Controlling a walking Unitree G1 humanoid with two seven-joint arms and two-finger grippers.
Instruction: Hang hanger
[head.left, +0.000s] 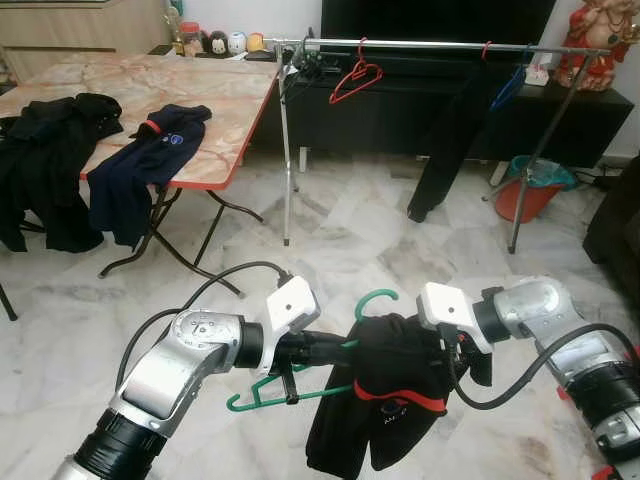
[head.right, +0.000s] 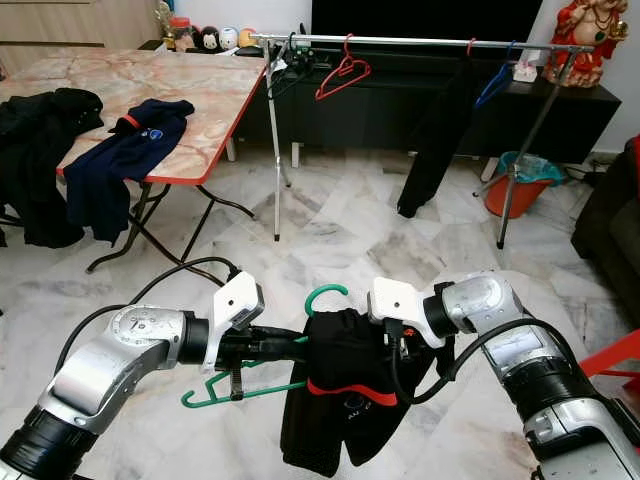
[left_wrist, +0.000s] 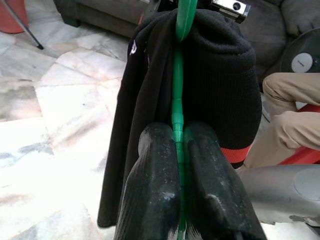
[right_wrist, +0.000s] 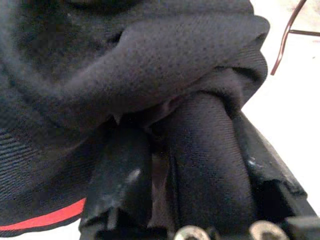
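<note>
Green hanger (head.left: 300, 385) with black garment (head.left: 385, 400) sits at 6 o'clock for me, left gripper (left_wrist: 178, 165) clamped on it, right gripper (right_wrist: 192, 165) pinching the cloth, rack (head.left: 440, 45) at 12

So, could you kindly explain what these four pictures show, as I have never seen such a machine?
It is a robot with two silver arms. The two wide pictures come from cameras in its head, looking down; the two close ones come from cameras on its wrists. The left claw is shut on a green hanger carrying a black garment. The right claw is shut on that garment's cloth. Ahead stands a clothes rail with a red hanger; more dark clothes lie on the folding table at left.
</note>
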